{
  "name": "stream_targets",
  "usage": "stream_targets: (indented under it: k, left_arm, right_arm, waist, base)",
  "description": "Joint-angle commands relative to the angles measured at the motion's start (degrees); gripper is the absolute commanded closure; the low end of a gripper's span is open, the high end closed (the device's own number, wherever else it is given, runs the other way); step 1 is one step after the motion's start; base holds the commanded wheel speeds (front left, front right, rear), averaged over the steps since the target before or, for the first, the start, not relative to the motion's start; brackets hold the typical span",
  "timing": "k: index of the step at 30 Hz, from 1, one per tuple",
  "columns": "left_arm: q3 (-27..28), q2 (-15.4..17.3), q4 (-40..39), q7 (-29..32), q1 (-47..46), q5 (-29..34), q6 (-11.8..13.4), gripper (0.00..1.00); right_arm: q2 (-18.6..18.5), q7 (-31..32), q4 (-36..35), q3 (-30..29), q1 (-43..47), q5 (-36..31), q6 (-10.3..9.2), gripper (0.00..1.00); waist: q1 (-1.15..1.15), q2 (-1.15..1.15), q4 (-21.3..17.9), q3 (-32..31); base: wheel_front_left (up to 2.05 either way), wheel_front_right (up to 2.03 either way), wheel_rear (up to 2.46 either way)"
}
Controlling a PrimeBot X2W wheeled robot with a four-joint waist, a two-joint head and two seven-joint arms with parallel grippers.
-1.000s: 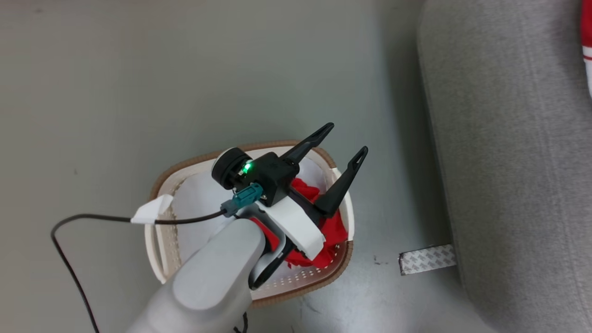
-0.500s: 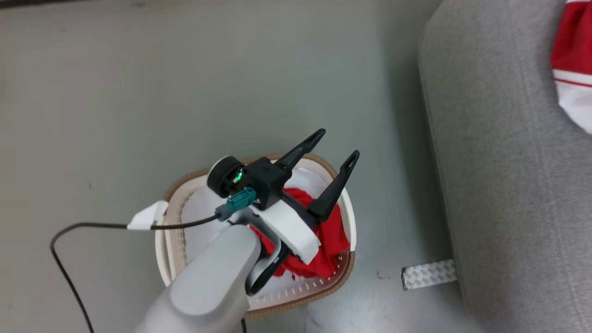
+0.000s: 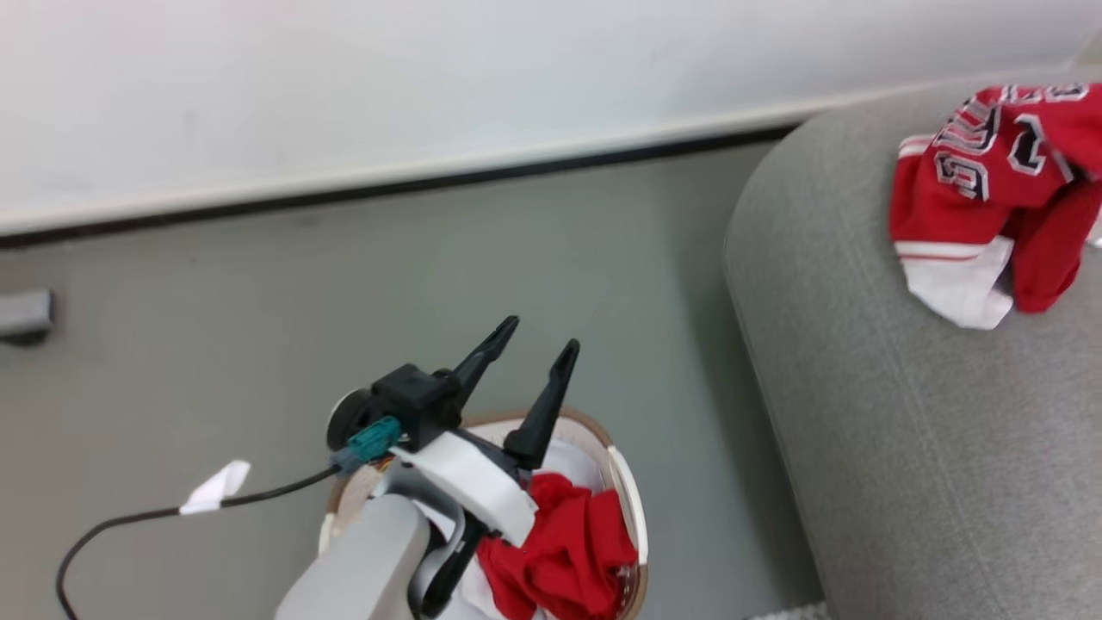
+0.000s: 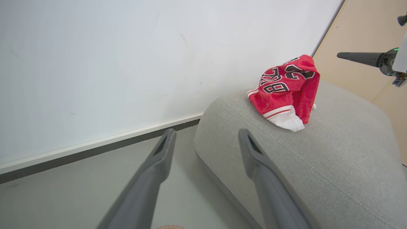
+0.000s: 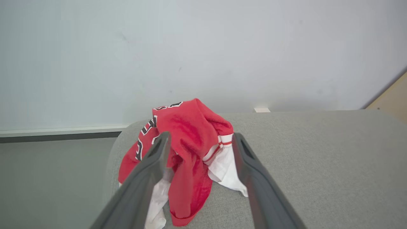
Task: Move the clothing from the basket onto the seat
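Observation:
The jersey point(image 3: 990, 172), red with white trim and black-and-white numbers, lies crumpled on the light-grey seat point(image 3: 904, 430) near its far edge. My right gripper point(image 5: 201, 136) is open just in front of the jersey point(image 5: 190, 127), its fingers on either side and nothing held. A plain red garment point(image 3: 568, 542) sits bunched in the cream basket point(image 3: 624, 491) on the floor left of the seat. My left gripper point(image 3: 542, 336) hangs open and empty above the basket, fingers pointing past its far rim. In the left wrist view, this gripper point(image 4: 206, 133) faces the seat point(image 4: 318, 159) and jersey point(image 4: 286, 89).
A white sheet point(image 3: 577, 465) lines the basket under the red garment. A black cable with a white tag point(image 3: 215, 486) trails over the grey floor at left. A white wall with a dark baseboard point(image 3: 387, 185) runs behind. A beige panel point(image 4: 365, 31) stands beyond the seat.
The head camera has swung up toward the wall, so the basket sits lower in view and most of the jersey on the seat shows. The left gripper stays open over the basket.

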Motion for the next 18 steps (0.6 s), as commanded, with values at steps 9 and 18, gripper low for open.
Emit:
stream_targets:
  k: [9, 18]
  left_arm:
    - [7.4, 0.7, -2.1, 0.0, 7.4, -0.2, 2.0, 0.00]
    - [15.3, 2.0, -5.4, 0.0, 14.2, 2.4, 5.1, 0.00]
  right_arm:
    - [-0.5, -7.2, -10.2, 2.7, 9.6, 4.3, -0.12, 0.00]
    - [2.4, -13.6, -20.8, -1.1, 21.3, 4.5, -0.12, 0.00]
  waist:
    - [0.02, 0.00, 3.7, -13.8]
    - [0.02, 0.00, 7.0, -16.5]
  base:
    - [0.00, 0.00, 0.00]
    - [0.00, 0.00, 0.00]
